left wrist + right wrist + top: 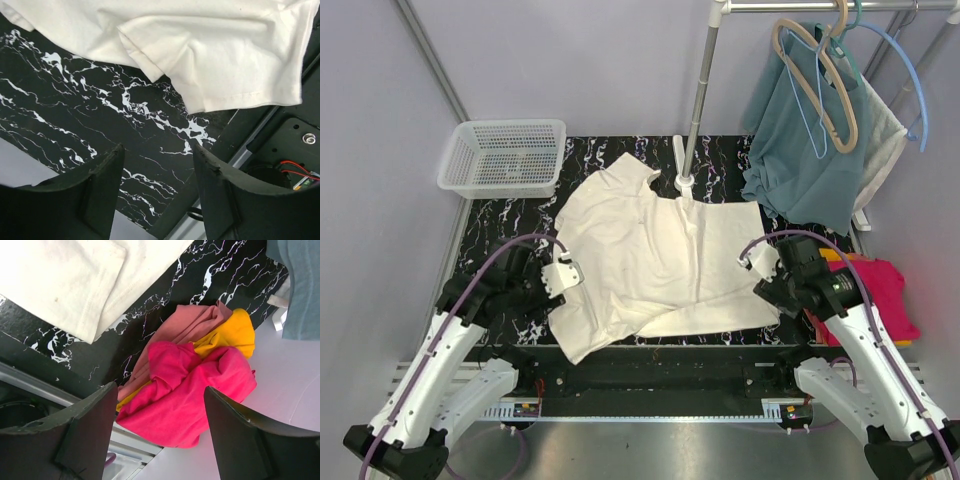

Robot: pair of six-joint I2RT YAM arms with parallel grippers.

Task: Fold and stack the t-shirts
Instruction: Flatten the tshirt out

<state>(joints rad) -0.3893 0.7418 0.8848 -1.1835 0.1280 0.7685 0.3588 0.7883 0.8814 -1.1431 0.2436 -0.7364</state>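
One cream t-shirt (660,255) lies rumpled, spread across the desk (495,235). Pink t-shirt (190,395) and orange t-shirt (235,332) sit crumpled together at the desk's right edge. Left jaws released, empty, beside the cream shirt's left side. Right jaws released, empty, near its right corner.

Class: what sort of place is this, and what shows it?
Probably a robot laundry-folding test bench: cream t-shirt spread on a black marbled table, clothes rack holding a teal garment, white mesh basket.

T-shirt (650,255) on table (505,225), basket (500,185) behind-left.
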